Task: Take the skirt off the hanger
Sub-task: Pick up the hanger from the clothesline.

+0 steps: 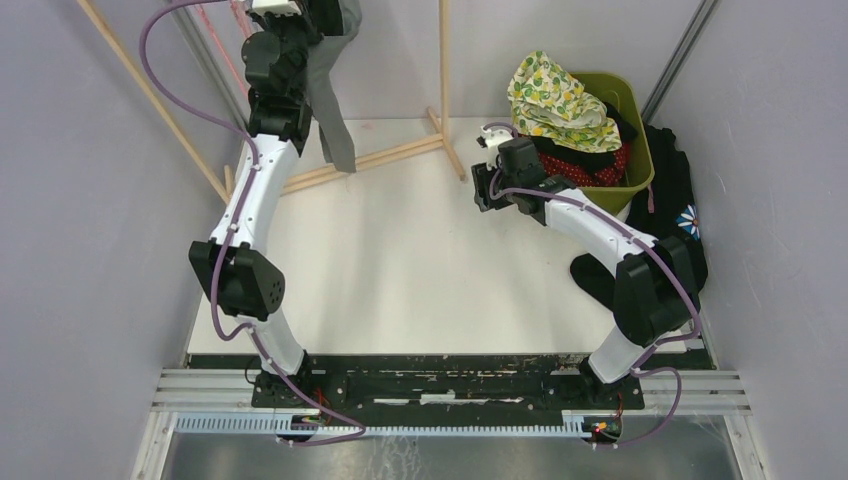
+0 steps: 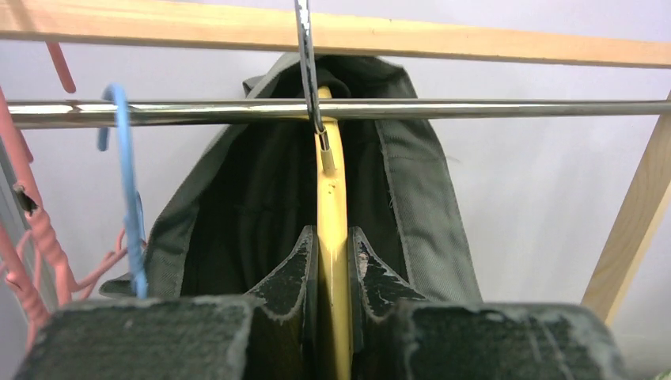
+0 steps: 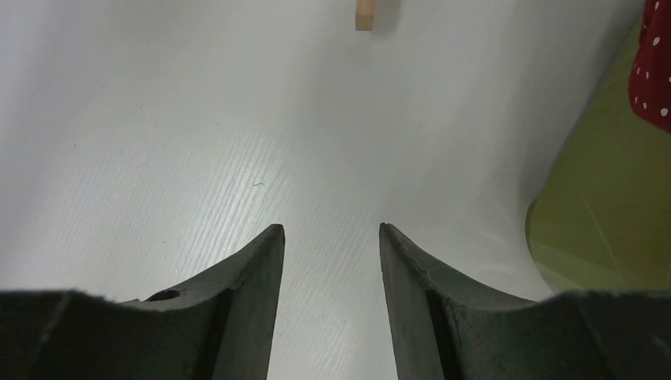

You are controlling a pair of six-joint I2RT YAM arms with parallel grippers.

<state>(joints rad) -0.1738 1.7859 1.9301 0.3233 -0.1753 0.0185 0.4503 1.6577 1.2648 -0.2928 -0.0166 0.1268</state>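
Note:
A grey-green skirt (image 2: 419, 206) hangs from a yellow hanger (image 2: 332, 214) whose metal hook (image 2: 307, 63) sits over the steel rail (image 2: 475, 108). My left gripper (image 2: 333, 237) is shut on the yellow hanger's edge, one finger on each side. From above, the skirt (image 1: 330, 105) droops below the left gripper (image 1: 290, 15) at the rack's top left. My right gripper (image 3: 331, 231) stands open over the white table, holding nothing, beside the green bin (image 3: 601, 206). In the top view the right gripper (image 1: 487, 180) is low, near the bin's left side.
A blue hanger (image 2: 126, 182) and pink hangers (image 2: 39, 245) hang left of the skirt. The wooden rack frame (image 1: 380, 155) crosses the table's back. The green bin (image 1: 636, 140) holds patterned clothes; dark garments (image 1: 675, 200) lie to its right.

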